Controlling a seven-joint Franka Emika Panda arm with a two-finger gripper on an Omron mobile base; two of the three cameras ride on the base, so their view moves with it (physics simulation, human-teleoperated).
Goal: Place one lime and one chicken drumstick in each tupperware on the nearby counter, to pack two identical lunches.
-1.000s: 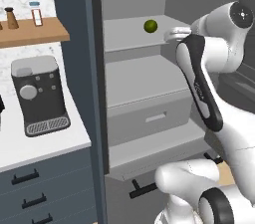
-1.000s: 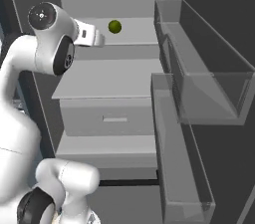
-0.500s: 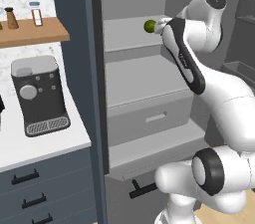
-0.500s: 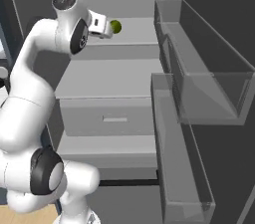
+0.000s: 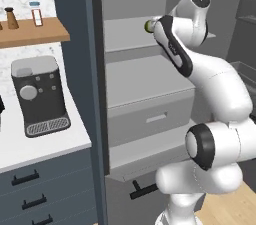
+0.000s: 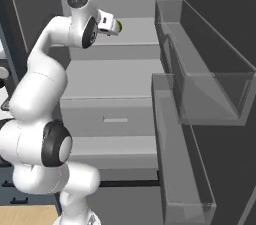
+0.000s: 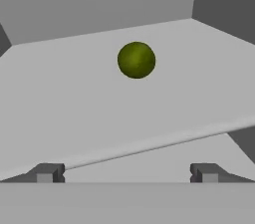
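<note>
Sitting alone on a pale grey upper shelf (image 7: 60,93) inside an open fridge is a small round glossy green lime (image 7: 136,60). It rests toward the back of the shelf, well clear of the front edge, with the grey rear wall behind it and a darker side wall off to one side. Facing it from in front of the shelf edge is the gripper (image 7: 127,173), its two dark fingertips (image 7: 47,173) spread wide apart with nothing between them; the lime lies ahead of them, not touched. From the right base view, the lime (image 6: 119,27) peeks out just past the hand at the upper shelf. The white arm (image 6: 42,74) bends up from the base to reach it. Clear door bins (image 6: 200,84) hang on the open fridge door. Left of the fridge, a coffee machine (image 5: 40,96) stands on the white counter (image 5: 35,144), under a wooden shelf (image 5: 32,33).
</note>
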